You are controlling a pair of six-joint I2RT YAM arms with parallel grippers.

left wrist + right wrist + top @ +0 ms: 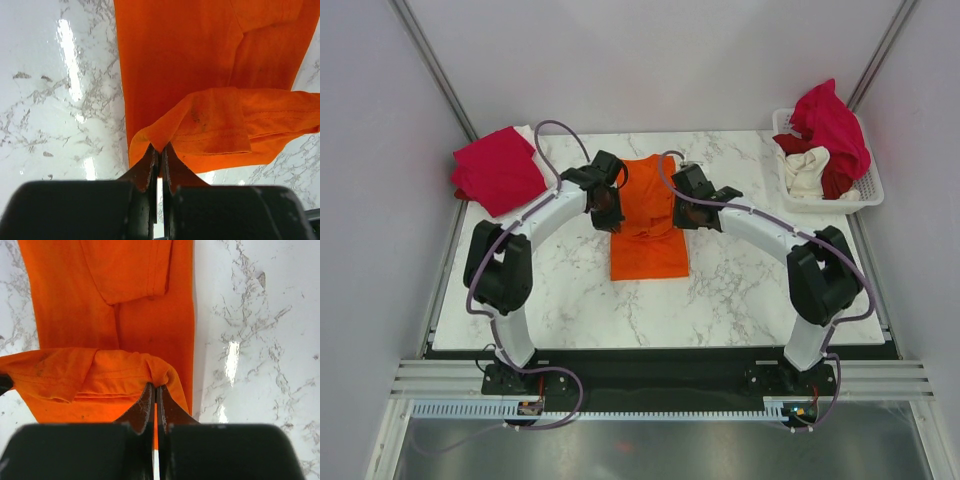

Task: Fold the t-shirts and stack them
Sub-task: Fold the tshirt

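Note:
The orange t-shirt (650, 235) lies in a long narrow fold in the middle of the marble table. My left gripper (607, 203) is shut on its left edge (150, 135) and my right gripper (688, 212) is shut on its right edge (159, 371); both hold the gathered cloth lifted above the flat part. A folded crimson-pink t-shirt (498, 170) lies at the back left on top of a white one (526, 132). More t-shirts, crimson-pink (832, 120), cream (808, 170) and dark red (836, 181), are heaped in the white basket (869, 188).
The white slotted basket stands at the table's back right corner. Grey walls close in on both sides, with metal posts at the back corners. The table's front edge runs along a black strip by the arm bases.

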